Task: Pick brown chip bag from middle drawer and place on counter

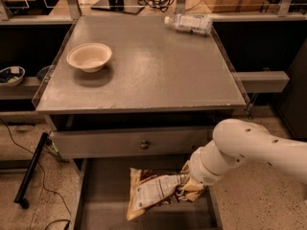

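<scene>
Pinching fingers (183, 189), rightmost on chip bag (152, 191)

No legible text, brand, number or sign

The white panel (153, 194) on the brown chip bag (140, 176) carries dark print that cannot be read, as does the label of the clear bottle (189, 23) lying on the table (158, 75). The end effector (184, 189) sits at the bag's right end, above the middle drawer (100, 193)
</scene>
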